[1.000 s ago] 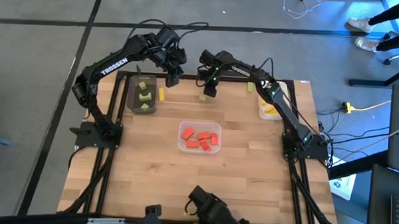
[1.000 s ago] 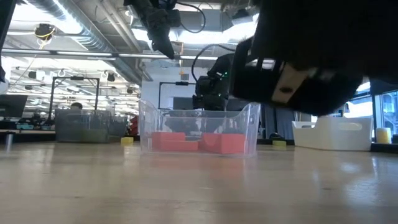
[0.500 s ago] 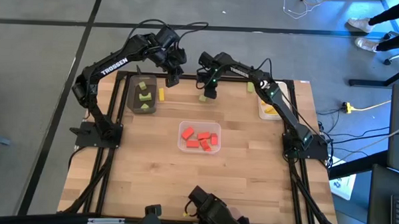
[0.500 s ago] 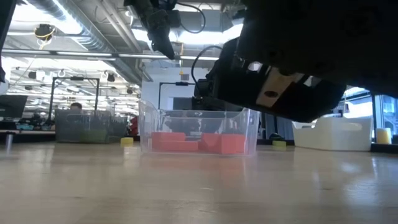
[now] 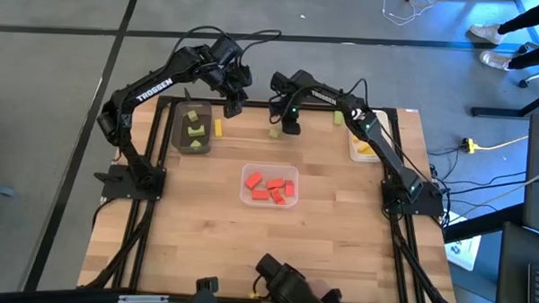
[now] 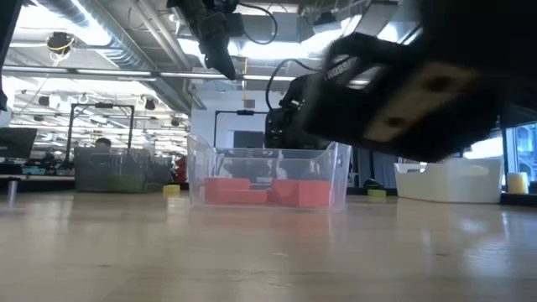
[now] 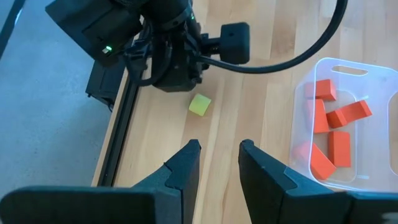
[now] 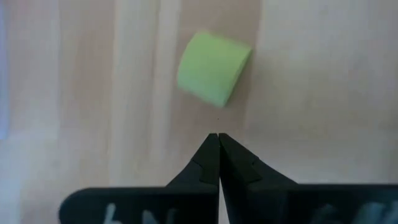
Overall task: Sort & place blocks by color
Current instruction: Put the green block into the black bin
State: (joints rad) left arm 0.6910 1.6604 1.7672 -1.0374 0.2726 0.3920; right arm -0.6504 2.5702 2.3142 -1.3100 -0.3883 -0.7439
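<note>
A light green block (image 8: pixel 213 68) lies on the wood near the table's far edge, also seen in the high view (image 5: pixel 275 132). My right gripper (image 8: pixel 217 135) points down beside it, shut, with bare wood between its tips and the block. My left gripper (image 7: pixel 217 155) hangs raised and open over the far left (image 5: pixel 231 101), nothing between its fingers. Red blocks lie in the clear tray (image 5: pixel 247 197), green ones in the dark grey tray (image 5: pixel 182 141), yellow ones in the white tray (image 5: pixel 353 152). A yellow block (image 5: pixel 218 127) and another green block (image 5: pixel 338 120) rest loose on the table.
The clear tray (image 6: pixel 340 172) stands mid-table, in front of the right gripper in the low view. The dark grey tray sits far left and the white tray (image 6: pixel 453 180) far right. Bare wood fills the near half of the table (image 5: pixel 266 250).
My right gripper has rolled about its own axis and tipped slightly while moving a little to the right, beside the loose green block near the far edge; it stays shut. The block has not moved.
</note>
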